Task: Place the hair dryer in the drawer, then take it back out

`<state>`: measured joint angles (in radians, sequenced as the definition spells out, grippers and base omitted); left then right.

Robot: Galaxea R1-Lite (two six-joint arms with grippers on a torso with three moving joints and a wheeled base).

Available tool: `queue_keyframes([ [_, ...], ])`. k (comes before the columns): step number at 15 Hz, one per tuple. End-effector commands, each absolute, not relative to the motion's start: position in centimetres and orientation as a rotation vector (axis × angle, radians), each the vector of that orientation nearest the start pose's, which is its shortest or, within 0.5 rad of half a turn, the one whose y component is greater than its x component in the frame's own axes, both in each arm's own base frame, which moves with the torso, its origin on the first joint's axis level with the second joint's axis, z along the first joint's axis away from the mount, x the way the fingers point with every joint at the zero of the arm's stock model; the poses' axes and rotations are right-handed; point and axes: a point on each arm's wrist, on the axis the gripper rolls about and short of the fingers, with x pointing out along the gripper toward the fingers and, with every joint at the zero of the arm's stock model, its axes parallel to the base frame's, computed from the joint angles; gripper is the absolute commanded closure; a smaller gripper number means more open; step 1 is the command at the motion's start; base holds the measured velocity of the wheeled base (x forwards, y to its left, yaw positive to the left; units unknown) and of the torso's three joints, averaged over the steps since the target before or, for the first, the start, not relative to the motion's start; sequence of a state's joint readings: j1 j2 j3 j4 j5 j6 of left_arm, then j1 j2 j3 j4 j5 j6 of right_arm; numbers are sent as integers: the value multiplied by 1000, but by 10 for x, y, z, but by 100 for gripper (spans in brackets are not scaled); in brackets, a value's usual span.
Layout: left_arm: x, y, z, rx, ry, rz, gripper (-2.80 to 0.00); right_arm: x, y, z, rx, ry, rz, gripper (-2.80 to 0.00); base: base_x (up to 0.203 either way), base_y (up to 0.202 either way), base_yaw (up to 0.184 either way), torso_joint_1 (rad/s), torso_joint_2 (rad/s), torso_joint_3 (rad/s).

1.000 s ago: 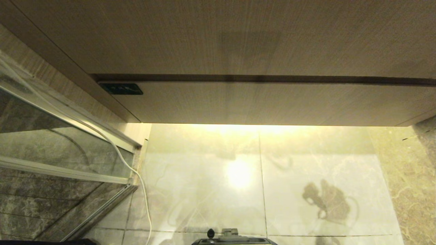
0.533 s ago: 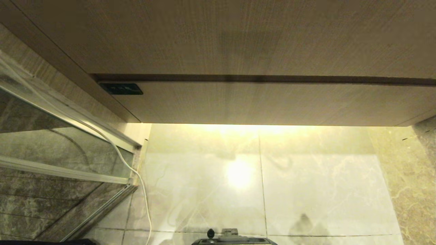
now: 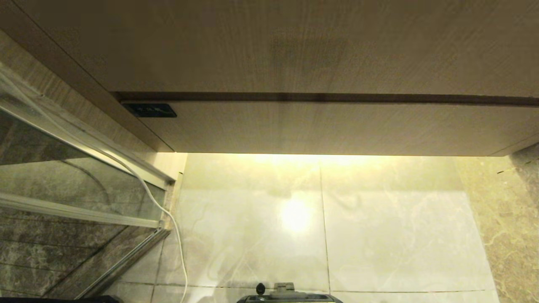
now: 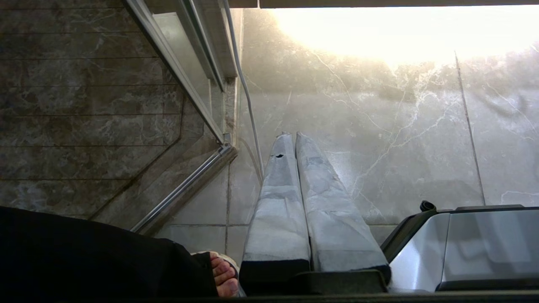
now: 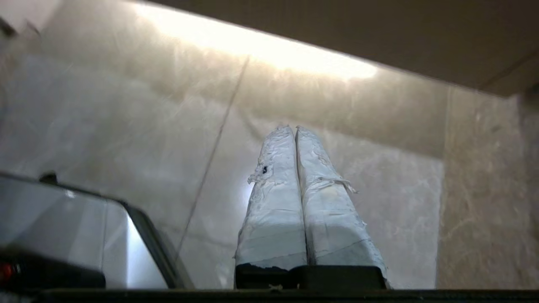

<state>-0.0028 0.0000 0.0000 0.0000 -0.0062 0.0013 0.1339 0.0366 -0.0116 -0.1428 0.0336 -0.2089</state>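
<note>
The hair dryer is out of view in every picture. In the head view two wide light-brown wood-grain fronts, an upper one (image 3: 294, 50) and a lower one (image 3: 328, 128), are both pushed in with a dark gap between them. The drawer is one of these, but I cannot tell which. My left gripper (image 4: 290, 135) hangs over the pale marble floor (image 4: 379, 126), its taped fingers (image 4: 278, 202) pressed together and holding nothing. My right gripper (image 5: 292, 128) is also shut and empty above the floor tiles, below the cabinet's lit underside. Neither arm shows in the head view.
A white cord (image 3: 168, 219) runs down past the metal-framed glass shower door (image 3: 84, 210) on the left. A person's bare foot (image 4: 223, 275) stands beside the left gripper. My base (image 3: 286, 296) sits at the near edge. A dark label (image 3: 149, 110) marks the lower front.
A dark arm-shaped shadow on the right floor tile slid toward the near edge of the head view and has gone. The cabinet, cord and door have not moved.
</note>
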Motion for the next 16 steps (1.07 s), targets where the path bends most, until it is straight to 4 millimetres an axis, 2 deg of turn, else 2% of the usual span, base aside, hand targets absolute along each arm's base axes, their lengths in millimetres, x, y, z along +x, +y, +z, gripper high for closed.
queue_keyframes([
  [1,-23,0,75,2,2,-9,0,-24,-3,82,-153,-198,163,0,0,0,0,0,0,0],
  [3,-23,0,75,2,0,-8,0,-23,-3,75,-30,-120,167,0,0,0,0,0,0,0],
  [16,-23,0,75,2,1,-9,0,-23,-3,75,-14,-118,158,0,0,0,0,0,0,0],
])
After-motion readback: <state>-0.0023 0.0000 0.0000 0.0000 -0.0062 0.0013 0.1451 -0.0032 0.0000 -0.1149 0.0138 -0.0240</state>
